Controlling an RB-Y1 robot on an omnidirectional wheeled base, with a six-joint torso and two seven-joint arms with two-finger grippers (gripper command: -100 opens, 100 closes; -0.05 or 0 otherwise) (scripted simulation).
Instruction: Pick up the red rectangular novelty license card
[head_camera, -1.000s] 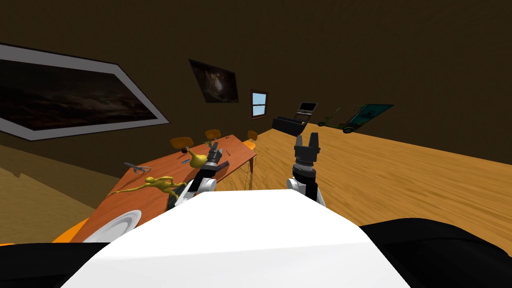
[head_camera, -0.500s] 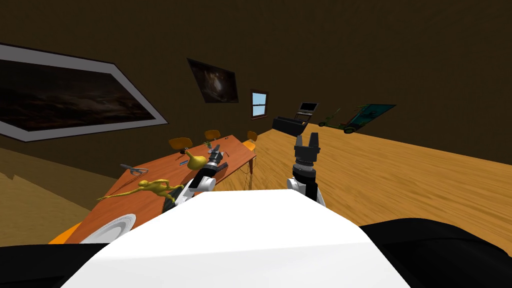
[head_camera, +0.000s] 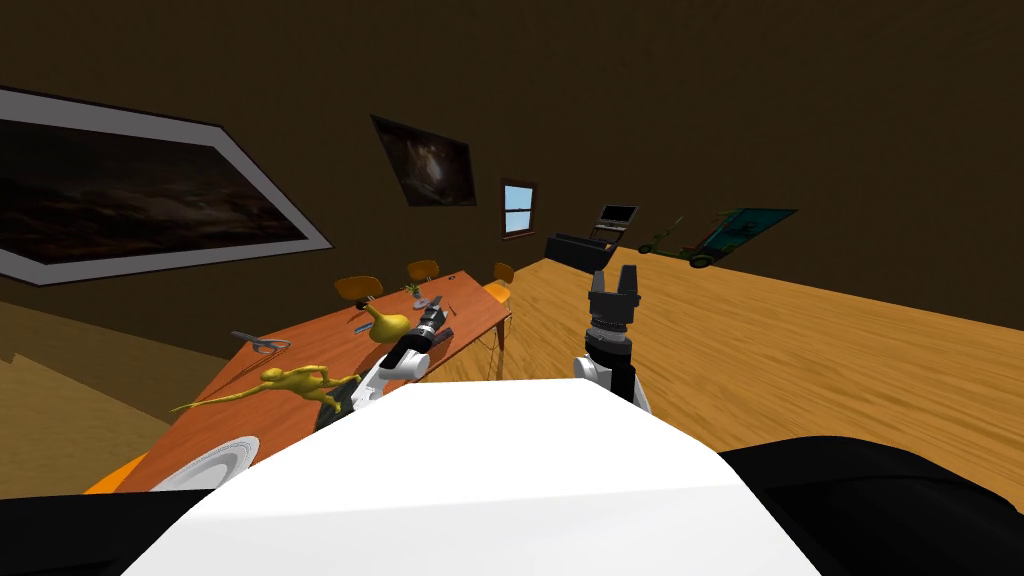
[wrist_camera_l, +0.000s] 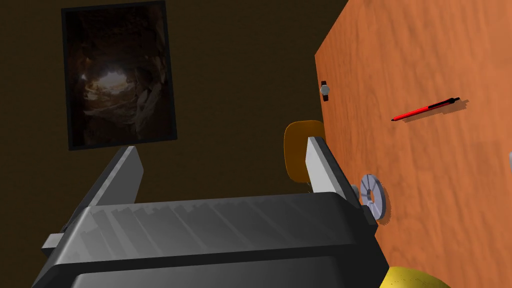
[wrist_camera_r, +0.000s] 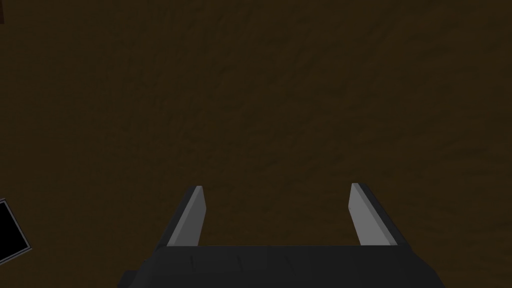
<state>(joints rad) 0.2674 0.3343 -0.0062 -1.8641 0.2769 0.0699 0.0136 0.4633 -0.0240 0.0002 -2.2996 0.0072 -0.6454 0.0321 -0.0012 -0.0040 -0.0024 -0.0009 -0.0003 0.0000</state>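
A long orange-brown table (head_camera: 320, 345) stands to my left. My left gripper (head_camera: 433, 304) reaches out low over it, just beyond a yellow gourd (head_camera: 386, 322). The left wrist view has that gripper (wrist_camera_l: 221, 146) open with nothing between its fingers, at the table's (wrist_camera_l: 440, 175) edge. On the tabletop beside it lie a grey disc (wrist_camera_l: 373, 196), a red pen (wrist_camera_l: 425, 108) and a small watch (wrist_camera_l: 325, 90). My right gripper (head_camera: 614, 280) is held up open over the floor in front of me, its fingers (wrist_camera_r: 192, 215) bare.
Also on the table: a yellow figure (head_camera: 290, 383), a white plate (head_camera: 215, 462) at the near end, a dark flat object (head_camera: 335, 400) and a grey tool (head_camera: 258, 342). Orange chairs (head_camera: 358, 288) line the far side. Wooden floor (head_camera: 800, 340) spreads right.
My left arm is much as it was, low over the table, past the gourd. The things on the table have slid left in view as I moved slightly forward. The right arm is unmoved.
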